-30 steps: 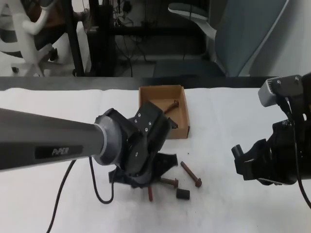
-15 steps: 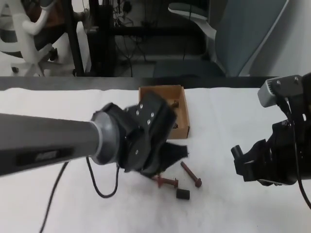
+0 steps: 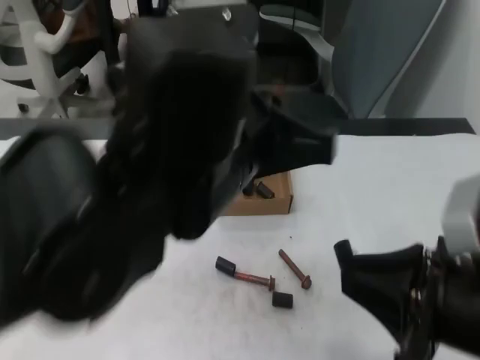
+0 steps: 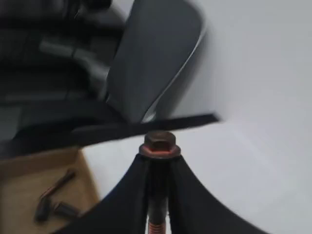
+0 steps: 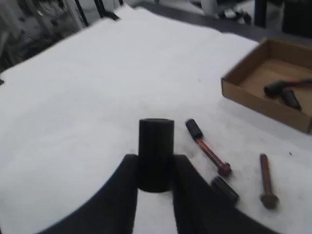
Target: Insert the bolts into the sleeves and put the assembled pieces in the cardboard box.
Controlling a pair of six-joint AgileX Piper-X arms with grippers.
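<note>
Where the held bolt points: the bolt [image 4: 158, 145] stands across the fingers of the left hand [image 4: 157, 161]. Its head pokes up above the fingers.
Left hand: closed tight around that bolt's stem.
Right hand: the right hand [image 5: 156, 165] pinches a black sleeve [image 5: 156, 139]. It stands across the fingertips, open end up.
On the surface: a bolt with a sleeve on it [image 3: 244, 274] lies left to right, sleeve end at the left. A bare bolt [image 3: 294, 268] slants just beside it, head at the near end. A loose sleeve [image 3: 282, 300] sits near both.
Cardboard box: the cardboard box [image 3: 276, 201] sits at the far middle, with dark pieces [image 5: 285, 92] inside.
Surface: white cloth.
Room: a grey chair [image 3: 382, 52] stands behind the far edge.
Hard to see: the big blurry left arm [image 3: 150, 165] covers the left half and most of the box. The pieces inside cannot be counted.
</note>
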